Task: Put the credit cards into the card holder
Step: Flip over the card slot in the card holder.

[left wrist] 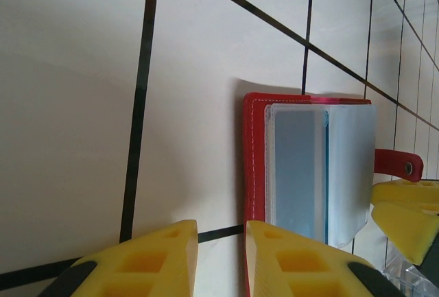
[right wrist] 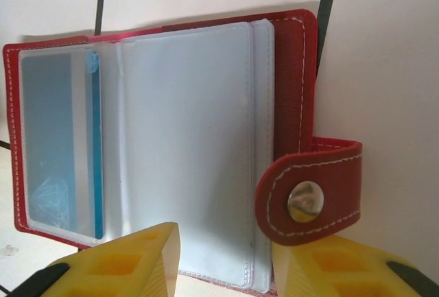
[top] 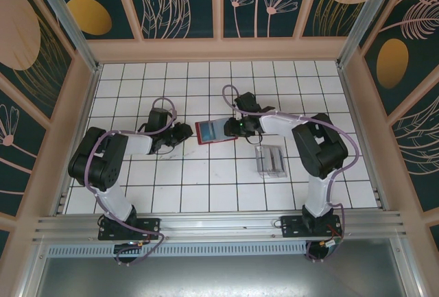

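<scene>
Risk sits with the right gripper [right wrist: 225, 242]: its jaws stand apart astride the near edge of the card holder [right wrist: 185, 139], which lies open on the table [top: 206, 180]; pinching only a clear sleeve could drag it and loosen the pocketed credit card [right wrist: 48, 139]; the left gripper [left wrist: 221, 232] hovers narrowly parted, empty.

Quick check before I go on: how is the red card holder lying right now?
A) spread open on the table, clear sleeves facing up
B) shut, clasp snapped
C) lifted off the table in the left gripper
A: the card holder lies spread open on the tiled table, with its clear sleeves facing up and its clasp tab unfastened.
</scene>
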